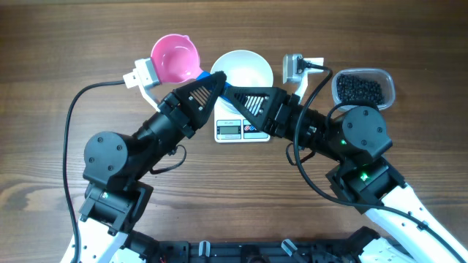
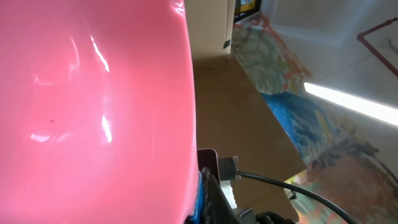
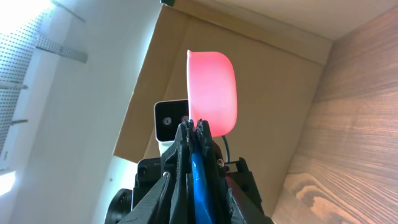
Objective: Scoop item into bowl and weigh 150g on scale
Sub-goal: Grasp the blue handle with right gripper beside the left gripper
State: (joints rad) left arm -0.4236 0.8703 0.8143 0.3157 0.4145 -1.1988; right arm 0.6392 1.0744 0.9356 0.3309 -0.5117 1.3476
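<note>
Above the scale (image 1: 232,130) and its empty white bowl (image 1: 256,69), my arms angle inward, nose to nose. Both clamp the blue handle (image 3: 198,177) of the pink scoop (image 1: 175,58), left gripper (image 1: 217,80) by the cup, right gripper (image 1: 235,96) at the tail. It looks like a handover toward the beans (image 1: 358,89), heaped in the tub (image 1: 389,82) far right.

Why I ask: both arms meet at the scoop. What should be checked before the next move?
1. Left claw shut on the scoop handle: ok.
2. Right claw shut on the same handle: ok.
3. Scoop loaded: not ok, looks empty.
4. Bowl sitting on scale: ok.
5. Scale display zeroed: cannot tell.
6. Tub of beans uncovered: ok.
</note>
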